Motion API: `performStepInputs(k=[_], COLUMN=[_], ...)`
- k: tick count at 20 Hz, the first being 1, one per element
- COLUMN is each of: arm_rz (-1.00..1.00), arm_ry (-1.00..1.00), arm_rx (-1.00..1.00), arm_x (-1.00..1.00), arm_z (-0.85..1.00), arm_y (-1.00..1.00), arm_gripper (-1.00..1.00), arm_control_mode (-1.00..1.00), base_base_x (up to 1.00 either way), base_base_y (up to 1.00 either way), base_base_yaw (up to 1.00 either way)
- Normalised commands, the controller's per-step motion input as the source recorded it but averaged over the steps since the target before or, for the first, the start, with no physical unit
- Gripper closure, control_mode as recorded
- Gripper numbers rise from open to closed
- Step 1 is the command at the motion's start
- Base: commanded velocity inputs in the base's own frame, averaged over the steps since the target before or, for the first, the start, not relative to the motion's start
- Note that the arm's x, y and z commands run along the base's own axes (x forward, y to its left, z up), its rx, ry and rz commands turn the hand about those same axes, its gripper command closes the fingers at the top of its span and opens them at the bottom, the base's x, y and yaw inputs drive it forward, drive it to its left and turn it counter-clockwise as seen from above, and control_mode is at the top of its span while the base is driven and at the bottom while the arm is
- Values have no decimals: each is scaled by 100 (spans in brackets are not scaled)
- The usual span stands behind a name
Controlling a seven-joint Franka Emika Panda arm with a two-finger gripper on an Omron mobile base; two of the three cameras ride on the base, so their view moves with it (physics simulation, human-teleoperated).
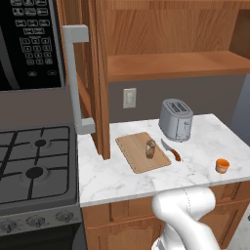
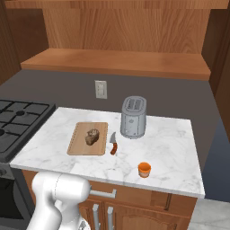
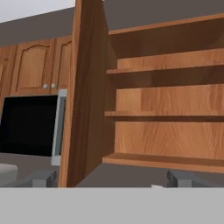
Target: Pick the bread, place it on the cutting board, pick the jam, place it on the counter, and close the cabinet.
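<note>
The cabinet door (image 3: 83,92) is seen standing open, edge-on, left of the bare shelves (image 3: 168,113), its grey handle (image 3: 60,127) further left. The gripper (image 3: 109,179) is held below, jaws spread wide and grasping nothing. Bread (image 1: 150,148) sits on the board (image 1: 136,158); jam (image 1: 222,165) on the counter (image 1: 127,178), right of the board.

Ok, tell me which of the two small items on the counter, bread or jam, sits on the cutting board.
The bread: the dark-brown speckled chunk lies on the cutting board. The jam, an orange jar, stands on bare counter near the front edge, right of the knife.
</note>
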Motion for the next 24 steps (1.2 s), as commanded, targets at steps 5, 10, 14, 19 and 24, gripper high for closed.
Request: performStepInputs(k=[5, 10, 14, 19, 24], arm_rz=[2, 0, 0, 0, 0], arm_ry=[0, 0, 0, 0, 0], arm_rx=[0, 0, 0, 0, 0], arm_x=[-2, -3, -5, -6, -8], arm_z=[-1, 0, 0, 0, 0], arm_y=[28, 30, 27, 22, 20], arm_gripper=[-100, -100, -100, -100, -100], arm_control_mode=[-100, -100, -100, -100, -100], base_base_x=[0, 0, 0, 0, 0], base_base_y=[0, 0, 0, 0, 0], base_base_yaw=[0, 0, 0, 0, 0])
